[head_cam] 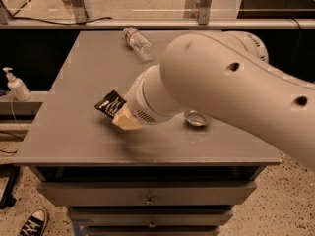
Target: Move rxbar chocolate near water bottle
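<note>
The rxbar chocolate [109,103] is a flat black wrapper with white text. It sticks out tilted from my gripper [123,119], whose tan fingers [129,124] are shut on its right end, just above the grey table [74,132] at left of centre. The water bottle [138,44] is clear and ribbed and lies on its side at the far edge of the table, well beyond the bar. My big white arm covers the right half of the table.
A round silvery can top [196,118] shows just under my arm, right of the gripper. A white pump dispenser [15,84] stands on a lower shelf at left. Drawers are below the table front; a sneaker [32,223] is on the floor.
</note>
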Action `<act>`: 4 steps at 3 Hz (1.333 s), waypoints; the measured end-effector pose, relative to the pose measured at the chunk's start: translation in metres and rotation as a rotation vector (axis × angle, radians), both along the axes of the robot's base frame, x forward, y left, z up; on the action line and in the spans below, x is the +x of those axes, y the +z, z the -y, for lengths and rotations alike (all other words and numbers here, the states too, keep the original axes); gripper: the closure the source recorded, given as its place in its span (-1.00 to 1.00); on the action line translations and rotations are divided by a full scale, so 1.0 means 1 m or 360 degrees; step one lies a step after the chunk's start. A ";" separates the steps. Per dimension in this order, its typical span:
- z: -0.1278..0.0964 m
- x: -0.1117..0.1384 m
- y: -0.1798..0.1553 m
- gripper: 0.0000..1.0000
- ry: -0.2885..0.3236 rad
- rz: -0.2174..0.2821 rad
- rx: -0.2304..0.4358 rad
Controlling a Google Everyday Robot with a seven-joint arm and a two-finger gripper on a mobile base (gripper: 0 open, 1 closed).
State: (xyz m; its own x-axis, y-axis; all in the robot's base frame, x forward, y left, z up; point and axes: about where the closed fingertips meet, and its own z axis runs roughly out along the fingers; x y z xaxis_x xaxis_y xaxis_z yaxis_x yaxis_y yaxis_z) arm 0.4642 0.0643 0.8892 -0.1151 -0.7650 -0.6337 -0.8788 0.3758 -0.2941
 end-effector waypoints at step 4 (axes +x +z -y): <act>0.086 0.061 0.027 1.00 -0.0221 0.0214 -0.0067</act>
State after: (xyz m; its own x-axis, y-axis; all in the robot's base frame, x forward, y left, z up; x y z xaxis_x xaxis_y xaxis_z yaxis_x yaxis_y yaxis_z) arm 0.5251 -0.0213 0.9163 -0.1382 -0.7739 -0.6180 -0.7711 0.4757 -0.4233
